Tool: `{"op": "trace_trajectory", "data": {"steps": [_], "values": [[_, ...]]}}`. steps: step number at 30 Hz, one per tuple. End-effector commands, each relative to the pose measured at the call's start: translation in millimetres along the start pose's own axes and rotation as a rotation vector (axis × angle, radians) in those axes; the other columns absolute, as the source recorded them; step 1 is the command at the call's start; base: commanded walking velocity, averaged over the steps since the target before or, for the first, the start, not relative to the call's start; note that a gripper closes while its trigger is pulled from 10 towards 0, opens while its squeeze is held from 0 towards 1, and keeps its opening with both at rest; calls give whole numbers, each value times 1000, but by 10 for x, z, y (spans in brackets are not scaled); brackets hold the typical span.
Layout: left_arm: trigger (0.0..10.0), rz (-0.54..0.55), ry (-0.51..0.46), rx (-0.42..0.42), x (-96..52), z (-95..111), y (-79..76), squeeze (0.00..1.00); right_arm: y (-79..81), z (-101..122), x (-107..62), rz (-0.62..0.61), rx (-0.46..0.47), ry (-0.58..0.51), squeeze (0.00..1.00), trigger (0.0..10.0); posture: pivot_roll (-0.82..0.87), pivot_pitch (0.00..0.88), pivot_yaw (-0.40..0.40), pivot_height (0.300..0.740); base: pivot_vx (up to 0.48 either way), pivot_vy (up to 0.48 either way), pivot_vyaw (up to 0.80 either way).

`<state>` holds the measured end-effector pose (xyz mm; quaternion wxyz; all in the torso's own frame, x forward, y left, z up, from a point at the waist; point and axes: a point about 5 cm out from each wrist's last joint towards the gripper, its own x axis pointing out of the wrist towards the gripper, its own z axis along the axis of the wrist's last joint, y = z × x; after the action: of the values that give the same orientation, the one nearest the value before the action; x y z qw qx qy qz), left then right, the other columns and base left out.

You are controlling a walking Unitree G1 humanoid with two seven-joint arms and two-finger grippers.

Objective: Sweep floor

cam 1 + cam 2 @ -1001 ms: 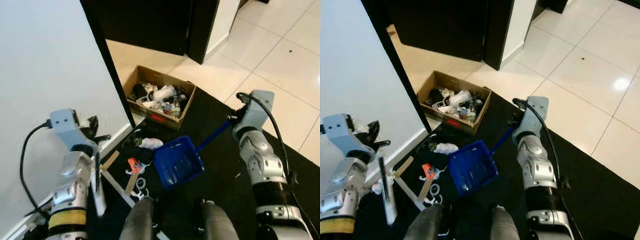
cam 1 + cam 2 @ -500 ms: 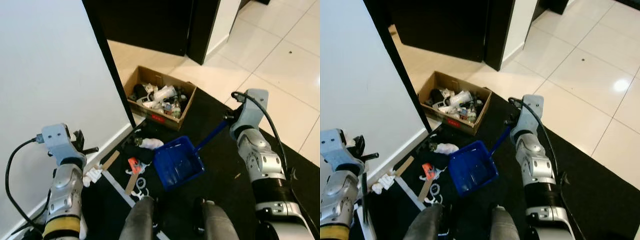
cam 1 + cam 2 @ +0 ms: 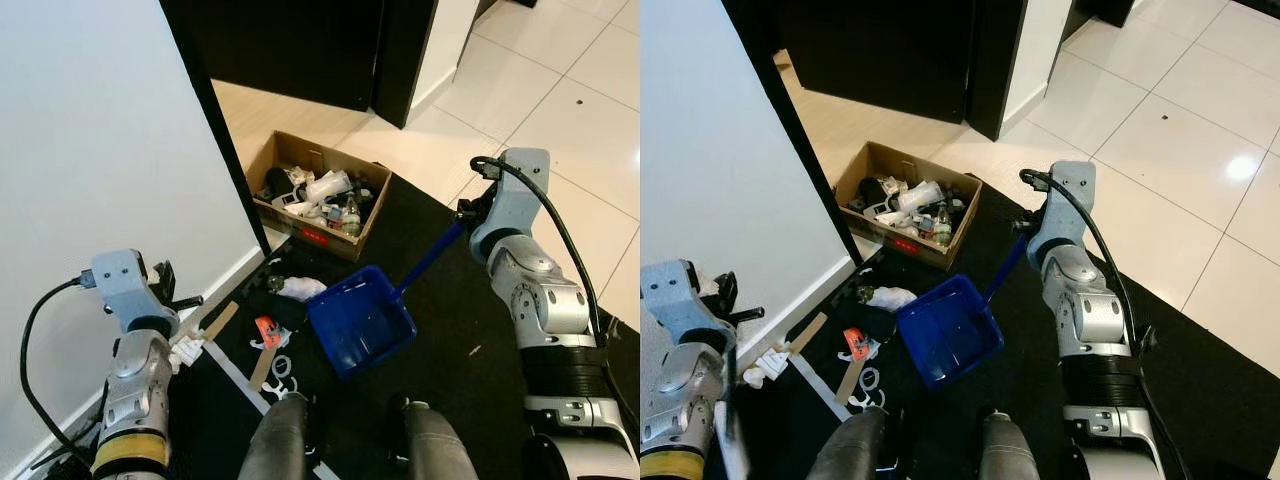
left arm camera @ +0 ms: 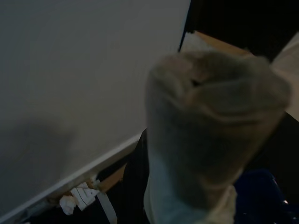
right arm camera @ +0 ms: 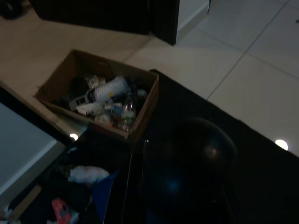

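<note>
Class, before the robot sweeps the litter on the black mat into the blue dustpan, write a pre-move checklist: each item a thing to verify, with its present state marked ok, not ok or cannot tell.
1. Blue dustpan on the black mat, mouth toward the litter: ok.
2. Right gripper at the top of the dustpan handle; firm grip: cannot tell.
3. Litter lies beside the pan, not yet inside: ok.
4. Left gripper holding a sweeping tool: cannot tell; the left wrist view is blurred.
5. Cardboard box of rubbish stands apart from the pan: ok.
6. Scraps by the baseboard within the sweep: cannot tell.
</note>
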<state>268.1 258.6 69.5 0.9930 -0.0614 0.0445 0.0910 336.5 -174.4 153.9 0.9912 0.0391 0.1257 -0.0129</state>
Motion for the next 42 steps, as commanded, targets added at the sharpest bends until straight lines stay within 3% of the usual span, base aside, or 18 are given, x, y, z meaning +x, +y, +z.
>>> {"op": "trace_trajectory", "data": {"steps": [1,11,17,23,27,33,42], "values": [[10000,2,21,15,-41,-53,13,0,-30,30,-63,6,18,-1,0,10000,32,234,18,740,0,0,0],[10000,-13,26,23,-24,-44,-3,0,-207,-177,-205,-43,14,76,0,10000,20,241,21,740,0,0,0],[10000,-82,26,42,-18,-61,-149,0,-189,-215,-221,-46,15,92,0,10000,21,237,22,740,0,0,0],[10000,-84,25,42,-30,-81,-146,0,-236,-237,-277,-59,-14,101,0,10000,12,240,20,740,0,0,0],[10000,-69,22,33,-32,-86,-80,0,-335,-399,-235,-108,-38,126,0,10000,11,247,28,740,0,0,0],[10000,-73,14,38,-22,-54,-78,0,-282,-481,-162,-99,-4,126,0,10000,19,246,28,740,0,0,0],[10000,-74,10,34,-40,-56,-60,0,-219,-273,-22,-83,22,2,0,10000,31,247,29,740,0,0,0]]}}
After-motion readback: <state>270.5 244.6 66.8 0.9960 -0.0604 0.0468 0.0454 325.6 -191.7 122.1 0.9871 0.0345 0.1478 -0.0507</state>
